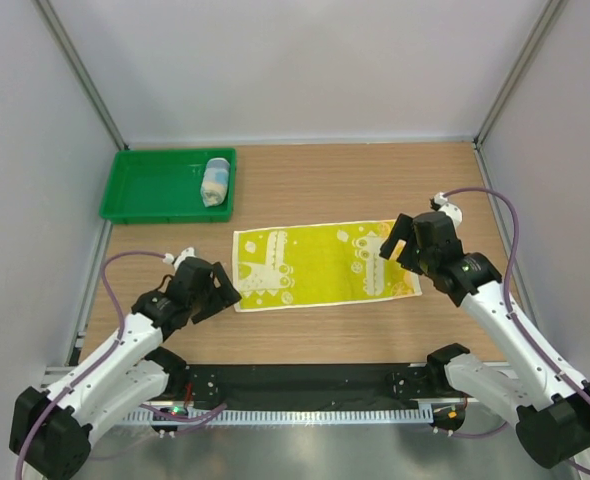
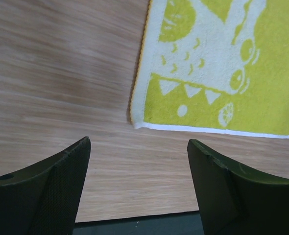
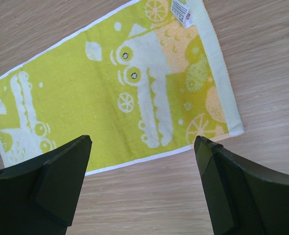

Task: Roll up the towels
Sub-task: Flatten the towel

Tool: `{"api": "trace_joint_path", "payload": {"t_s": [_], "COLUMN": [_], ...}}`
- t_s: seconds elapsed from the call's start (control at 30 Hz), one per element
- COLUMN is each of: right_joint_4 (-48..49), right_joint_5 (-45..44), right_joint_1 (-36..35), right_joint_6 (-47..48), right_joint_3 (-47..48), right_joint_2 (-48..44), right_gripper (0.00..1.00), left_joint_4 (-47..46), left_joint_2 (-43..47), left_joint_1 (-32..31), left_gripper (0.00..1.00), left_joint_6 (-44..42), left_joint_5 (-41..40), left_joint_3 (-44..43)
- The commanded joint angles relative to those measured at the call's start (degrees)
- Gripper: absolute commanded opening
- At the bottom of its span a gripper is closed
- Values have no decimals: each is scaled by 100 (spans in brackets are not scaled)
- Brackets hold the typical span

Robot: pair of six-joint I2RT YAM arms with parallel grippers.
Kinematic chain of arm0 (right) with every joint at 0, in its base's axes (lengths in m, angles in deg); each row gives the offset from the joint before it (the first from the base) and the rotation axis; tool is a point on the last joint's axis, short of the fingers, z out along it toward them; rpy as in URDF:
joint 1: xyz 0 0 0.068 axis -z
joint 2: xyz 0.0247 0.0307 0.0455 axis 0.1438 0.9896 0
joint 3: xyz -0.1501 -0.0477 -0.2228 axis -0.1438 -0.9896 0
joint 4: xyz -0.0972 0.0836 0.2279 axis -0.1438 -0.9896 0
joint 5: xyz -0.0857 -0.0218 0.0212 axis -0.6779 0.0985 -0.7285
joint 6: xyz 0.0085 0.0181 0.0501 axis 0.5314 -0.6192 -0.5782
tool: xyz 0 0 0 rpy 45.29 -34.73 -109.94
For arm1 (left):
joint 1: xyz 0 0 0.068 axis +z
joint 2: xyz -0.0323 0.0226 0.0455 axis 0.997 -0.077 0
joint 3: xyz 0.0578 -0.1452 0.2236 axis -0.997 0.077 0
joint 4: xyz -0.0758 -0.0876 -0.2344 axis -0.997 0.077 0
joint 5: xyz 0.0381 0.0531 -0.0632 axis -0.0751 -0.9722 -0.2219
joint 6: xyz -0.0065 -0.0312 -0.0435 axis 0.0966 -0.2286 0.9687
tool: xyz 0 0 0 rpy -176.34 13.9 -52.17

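Observation:
The long yellow-green and white towel (image 1: 320, 265) lies flat and spread out on the wooden table, long side left to right. Its near left corner shows in the left wrist view (image 2: 242, 73), and its right end with a white label shows in the right wrist view (image 3: 110, 93). The light blue and white towel (image 1: 215, 182) lies rolled up in the green tray (image 1: 145, 190). My left gripper (image 1: 227, 292) (image 2: 138, 142) is open and empty, just off the yellow-green towel's near left corner. My right gripper (image 1: 402, 250) (image 3: 143, 139) is open and empty, above the towel's near right edge.
The green tray stands at the back left of the table. Grey walls with metal posts close in the back and both sides. A black strip (image 1: 305, 380) runs along the table's near edge between the arm bases.

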Motion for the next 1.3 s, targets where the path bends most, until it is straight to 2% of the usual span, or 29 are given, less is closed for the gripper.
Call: {"api": "trace_joint_path", "payload": {"t_s": [0.0, 0.13, 0.43, 0.67, 0.9, 1.0, 1.1, 1.27], "right_joint_4": [86, 60, -19, 24, 42, 95, 270, 341], "right_joint_5": [75, 23, -206, -294, -435, -400, 214, 690], "right_joint_1": [7, 7, 7, 16, 42, 104, 463, 1192], "right_joint_6": [-96, -96, -131, -105, -70, -105, -140, 1], "right_joint_3": [-87, -140, -299, -299, -299, -360, -483, -659], "right_joint_2": [-171, -276, -250, -110, 40, 101, 250, 427], "right_gripper": [94, 94, 94, 94, 94, 94, 94, 94], "left_joint_4": [-2, -266, -916, -1241, -1242, -1242, -1216, -1110], "left_joint_2": [-204, -442, -1337, -1997, -2174, -2218, -2271, -2201], "left_joint_1": [-16, -25, -51, -139, -210, -218, -219, -219], "left_gripper": [79, 72, 67, 54, 42, 16, 2, 0], "left_joint_6": [346, 381, 364, 425, 469, 460, 434, 425], "left_joint_5": [52, 210, 483, 632, 659, 659, 659, 659], "left_joint_3": [168, 256, 266, 169, 81, 63, 19, -86]}}
